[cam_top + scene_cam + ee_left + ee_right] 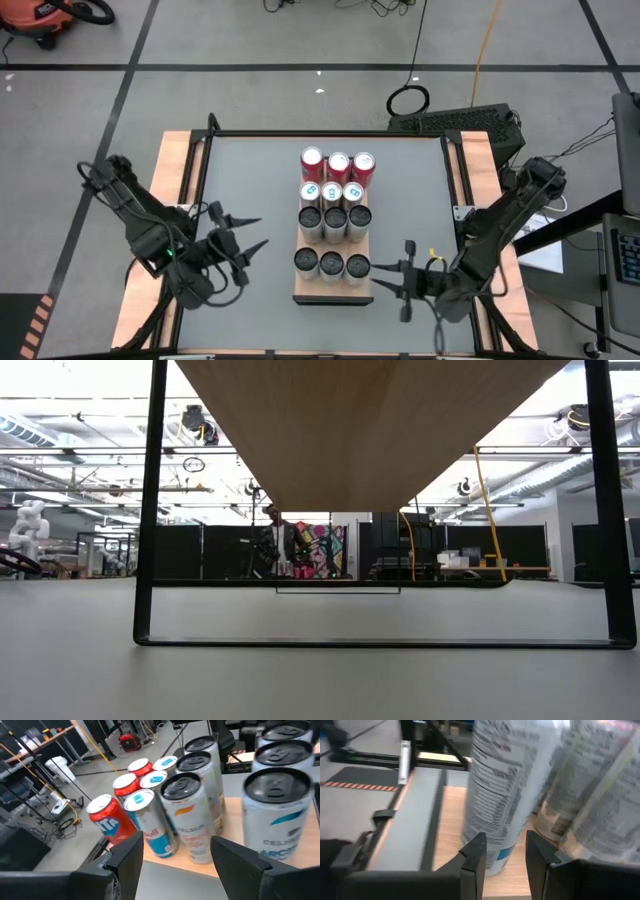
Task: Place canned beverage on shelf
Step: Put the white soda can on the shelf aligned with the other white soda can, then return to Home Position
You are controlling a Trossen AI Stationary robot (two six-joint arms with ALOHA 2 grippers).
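Twelve cans (335, 215) stand on shelf (331, 292). Left gripper (250, 238) empty, fingers apart; right gripper (396, 281) empty, slightly parted beside nearest can (510, 790) (placing looks done). Next: retreat without nudging.

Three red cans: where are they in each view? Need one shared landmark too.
High view: red cans, a row of three at the far end of the can block.
Low view: not in it.
Left wrist view: red cans, just past the blue-and-silver cans.
Right wrist view: not in it.
Shared landmark: the shelf, its light wood also showing in both wrist views.
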